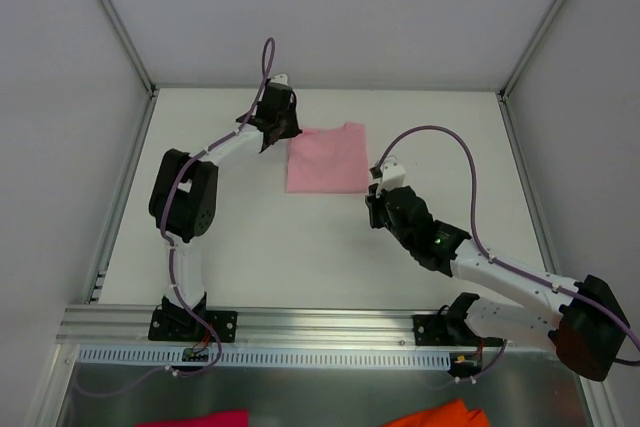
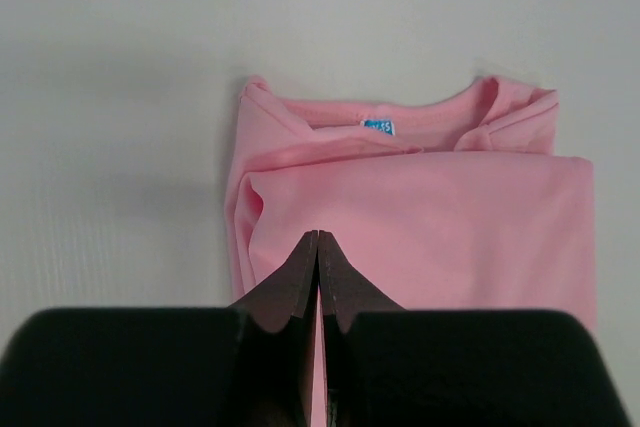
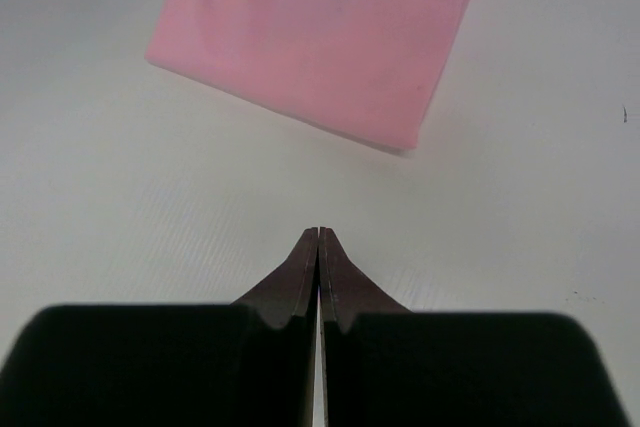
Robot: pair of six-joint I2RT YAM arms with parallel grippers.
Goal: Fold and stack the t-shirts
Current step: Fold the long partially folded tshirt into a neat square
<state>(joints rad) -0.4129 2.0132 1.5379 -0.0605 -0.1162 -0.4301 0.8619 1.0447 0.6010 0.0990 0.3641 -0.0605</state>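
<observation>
The pink t-shirt (image 1: 326,159) is seen folded into a rectangle on the table (image 1: 250,247), the left gripper (image 2: 318,247) at its edge and the right gripper (image 3: 318,242) nearby are pressed together, empty, and folding is judged done.

We see a plain pink shirt (image 1: 326,159) with a blue label (image 2: 378,127), and a white table (image 1: 300,237). The arms (image 1: 215,152) are white and black, their cables (image 1: 455,142) purple. There is a magenta cloth (image 1: 200,418) and an orange cloth (image 1: 440,414).
</observation>
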